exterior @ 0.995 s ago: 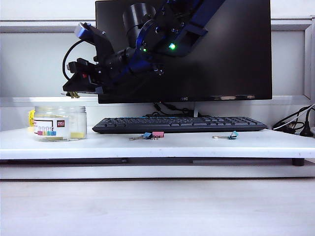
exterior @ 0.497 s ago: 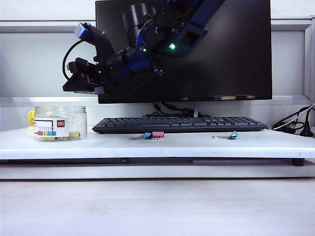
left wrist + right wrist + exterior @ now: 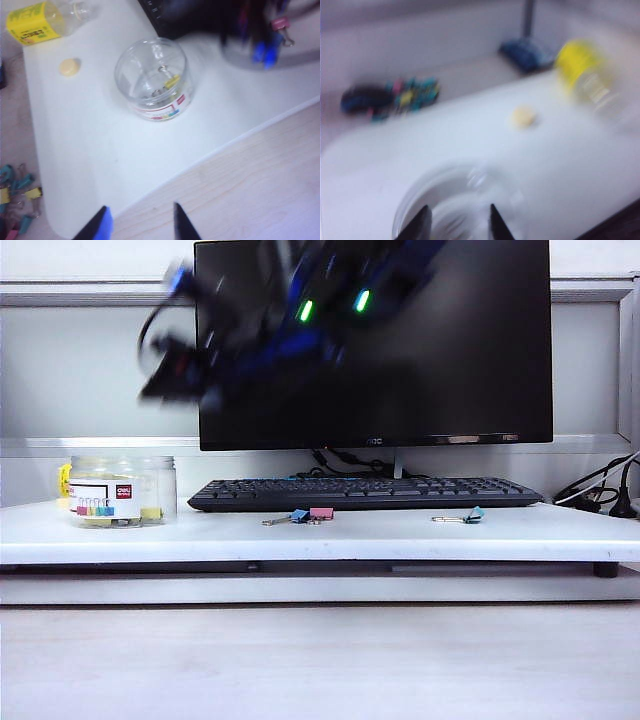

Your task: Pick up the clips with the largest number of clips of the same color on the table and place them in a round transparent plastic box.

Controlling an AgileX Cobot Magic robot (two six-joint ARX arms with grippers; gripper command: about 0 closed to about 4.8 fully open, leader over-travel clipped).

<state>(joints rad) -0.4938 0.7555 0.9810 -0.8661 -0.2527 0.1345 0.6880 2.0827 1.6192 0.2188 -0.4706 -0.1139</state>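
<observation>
Exterior low, frontal — wrists overlook jar (image 3: 152, 80)

White desk against a pale wall, with a monitor and keyboard

A white tabletop (image 3: 400, 535) runs the full width of the exterior view, raised on a lower white shelf, with pale wood-grain floor or surface (image 3: 320, 660) in front. A large black monitor (image 3: 450, 350), screen dark, stands at the back on a thin stand, and a black keyboard (image 3: 365, 493) lies just in front of it. Behind is a light grey wall (image 3: 70, 370) crossed by a horizontal grey rail near the top. Black cables (image 3: 600, 495) trail at the right edge of the desk. Light is even and soft, casting only faint shadows
</observation>
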